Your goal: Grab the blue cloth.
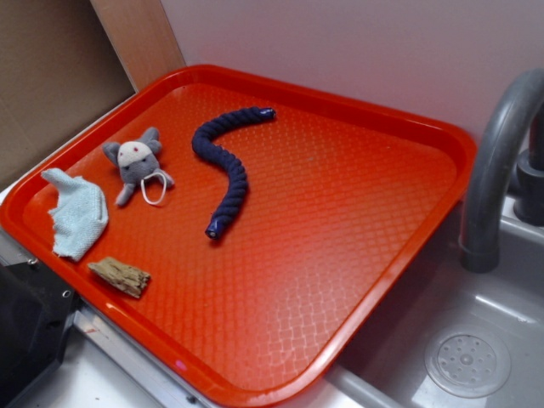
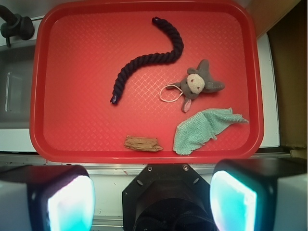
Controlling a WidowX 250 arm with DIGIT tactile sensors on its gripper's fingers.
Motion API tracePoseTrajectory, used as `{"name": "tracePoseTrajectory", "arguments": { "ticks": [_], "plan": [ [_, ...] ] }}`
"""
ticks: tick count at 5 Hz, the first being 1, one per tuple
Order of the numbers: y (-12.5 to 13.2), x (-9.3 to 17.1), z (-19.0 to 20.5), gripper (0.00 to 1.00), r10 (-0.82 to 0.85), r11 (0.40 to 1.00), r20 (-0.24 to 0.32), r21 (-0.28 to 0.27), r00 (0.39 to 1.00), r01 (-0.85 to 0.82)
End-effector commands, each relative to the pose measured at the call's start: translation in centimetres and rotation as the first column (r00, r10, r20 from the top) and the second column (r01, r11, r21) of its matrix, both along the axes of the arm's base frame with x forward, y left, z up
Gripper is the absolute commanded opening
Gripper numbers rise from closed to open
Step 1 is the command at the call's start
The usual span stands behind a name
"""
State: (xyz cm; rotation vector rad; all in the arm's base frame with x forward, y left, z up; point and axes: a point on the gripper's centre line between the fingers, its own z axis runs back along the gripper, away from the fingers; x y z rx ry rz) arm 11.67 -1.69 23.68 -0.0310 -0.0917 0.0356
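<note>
The blue cloth [image 1: 76, 217] is a small pale light-blue terry piece lying flat at the near-left corner of the red tray [image 1: 374, 115]. In the wrist view the cloth [image 2: 204, 129] lies at the tray's lower right, its pointed corner towards the right rim. My gripper [image 2: 151, 192] is open and empty, its two pale pads wide apart at the bottom of the wrist view. It is high above and just outside the tray's near edge [image 2: 96, 156], apart from the cloth. A black part at the exterior view's lower left may be the arm.
A grey plush mouse [image 1: 136, 163] [image 2: 197, 84] lies just beyond the cloth. A navy braided rope [image 1: 225, 161] [image 2: 149, 60] curves across the tray's middle. A brown wood chunk [image 1: 119, 276] [image 2: 143, 143] sits near the front rim. A sink with a grey faucet [image 1: 493, 170] adjoins the tray.
</note>
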Motion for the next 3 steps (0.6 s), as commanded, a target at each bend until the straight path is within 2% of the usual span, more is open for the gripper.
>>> {"name": "tracePoseTrajectory", "arguments": {
  "ticks": [1,2,3],
  "plan": [
    [0.0,0.0,0.0,1.00,0.000,1.000,0.000,0.000,1.000,0.000],
    [1.1,1.0,-4.7,1.00,0.088,0.995,0.097,0.039,0.991,-0.092],
    [1.9,1.6,-7.9,1.00,0.104,0.994,0.112,-0.044,0.988,-0.100]
  ]
}}
